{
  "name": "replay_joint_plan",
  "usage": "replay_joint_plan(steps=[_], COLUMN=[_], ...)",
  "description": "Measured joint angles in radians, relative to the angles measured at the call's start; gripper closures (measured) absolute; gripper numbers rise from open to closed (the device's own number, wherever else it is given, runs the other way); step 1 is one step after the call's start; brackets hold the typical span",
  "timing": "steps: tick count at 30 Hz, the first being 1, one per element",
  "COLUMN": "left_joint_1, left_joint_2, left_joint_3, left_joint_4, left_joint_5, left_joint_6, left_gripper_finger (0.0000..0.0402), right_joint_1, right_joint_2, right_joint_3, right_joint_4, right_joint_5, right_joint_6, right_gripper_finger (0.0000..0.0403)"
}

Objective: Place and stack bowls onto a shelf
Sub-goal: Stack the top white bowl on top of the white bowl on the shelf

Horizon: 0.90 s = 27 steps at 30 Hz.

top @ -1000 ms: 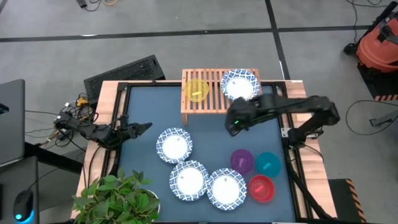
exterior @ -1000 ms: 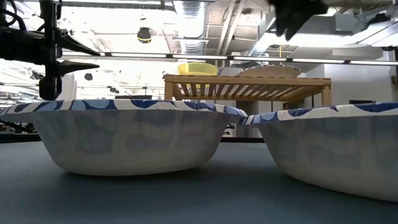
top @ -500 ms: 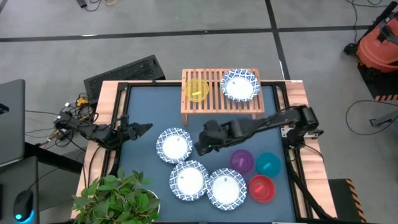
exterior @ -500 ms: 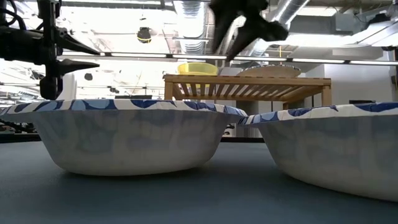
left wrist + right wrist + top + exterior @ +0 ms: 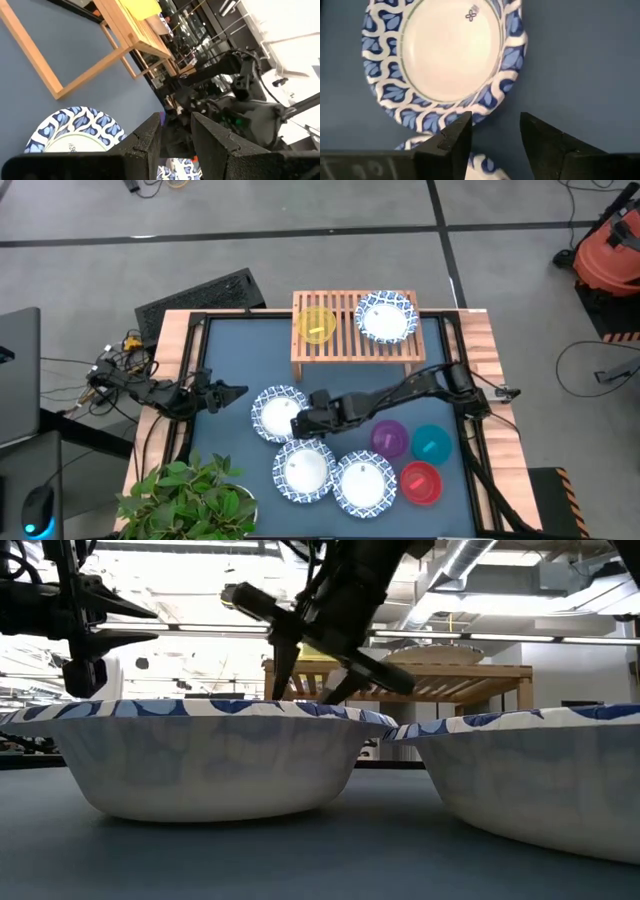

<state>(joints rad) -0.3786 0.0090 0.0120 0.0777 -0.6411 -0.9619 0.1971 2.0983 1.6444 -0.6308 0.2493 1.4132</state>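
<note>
With the right gripper (image 5: 298,423) jaws apart at the rim of the centre-frame patterned bowl (image 5: 277,412), expect a misaligned closure to push it against the neighbouring bowl (image 5: 304,469) below.

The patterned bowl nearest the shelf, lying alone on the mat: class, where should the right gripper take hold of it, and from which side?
Grip the patterned bowl by its thin flared rim on the edge facing the right gripper, probably coming down from above with one finger inside and one outside. The bowl sits upright, wide and shallow, so its body is too broad to span. That edge also keeps clear of the neighbouring bowl.
</note>
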Motion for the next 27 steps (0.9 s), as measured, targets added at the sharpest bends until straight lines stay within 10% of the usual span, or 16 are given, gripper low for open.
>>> replay_joint_plan(steps=[27], left_joint_1=[0.000], left_joint_2=[0.002], left_joint_3=[0.000], left_joint_4=[0.000], left_joint_5=[0.007], left_joint_6=[0.003], left_gripper_finger=[0.0308], right_joint_1=[-0.157], right_joint_2=[0.018], right_joint_3=[0.000], right_joint_4=[0.048], right_joint_5=[-0.027], right_joint_6=[-0.191], right_gripper_finger=[0.0172])
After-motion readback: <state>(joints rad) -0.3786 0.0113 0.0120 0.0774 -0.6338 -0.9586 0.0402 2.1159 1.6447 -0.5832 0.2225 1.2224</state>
